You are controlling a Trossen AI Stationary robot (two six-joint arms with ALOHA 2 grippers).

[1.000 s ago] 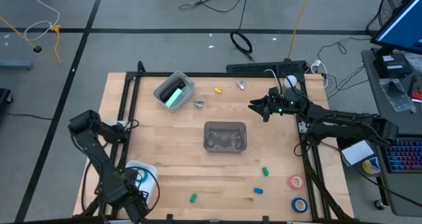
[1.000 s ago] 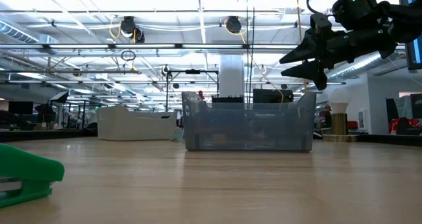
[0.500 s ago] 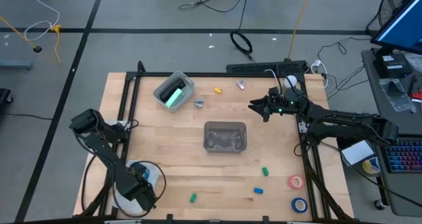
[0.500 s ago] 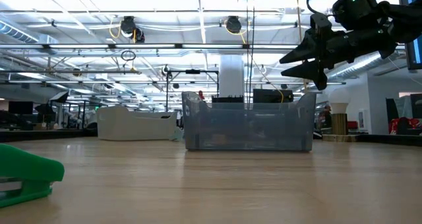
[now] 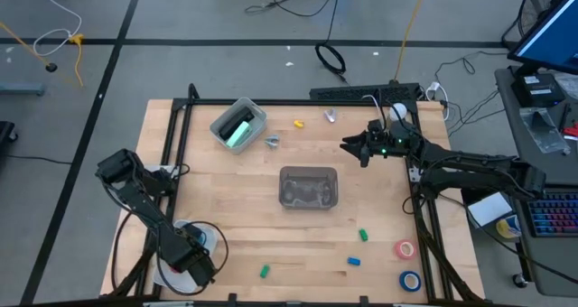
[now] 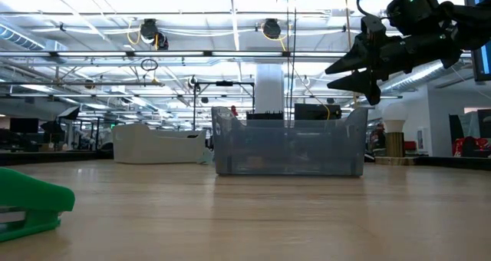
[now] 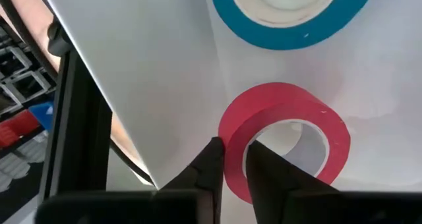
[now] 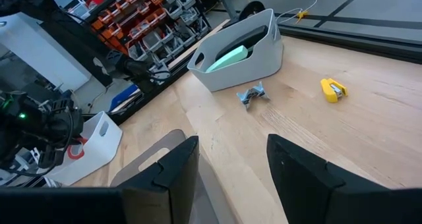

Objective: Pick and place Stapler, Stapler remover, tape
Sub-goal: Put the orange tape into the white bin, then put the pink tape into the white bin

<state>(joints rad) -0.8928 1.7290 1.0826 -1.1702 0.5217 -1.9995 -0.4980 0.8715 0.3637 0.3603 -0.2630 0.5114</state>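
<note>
The wooden table (image 5: 235,208) fills the middle of the high view. We see the left arm bent down at the lower left of that frame, its left gripper (image 7: 236,171) reaching into a white bin (image 7: 132,72). There its fingers (image 7: 210,168) are almost together, opening around the wall of a red tape (image 7: 283,141), one finger outside the ring and one inside. A blue tape (image 7: 283,13) lies just beside it in the same bin.

The right gripper (image 5: 346,147) hangs above the table at the right of centre, jaws spread and holding nothing; in the low view it shows at the upper right.

A clear bin (image 5: 308,170) stands at the centre. A grey bin (image 5: 255,110) at the upper left holds the mint-green stapler (image 5: 237,131).

At the lower right we find a pinkish-red tape (image 5: 404,249) and a second blue tape (image 5: 411,280) lying near each other on the wood. One stapler remover (image 5: 272,142) lies just beside the grey bin, another remover (image 5: 330,116) lies near the top edge.
</note>
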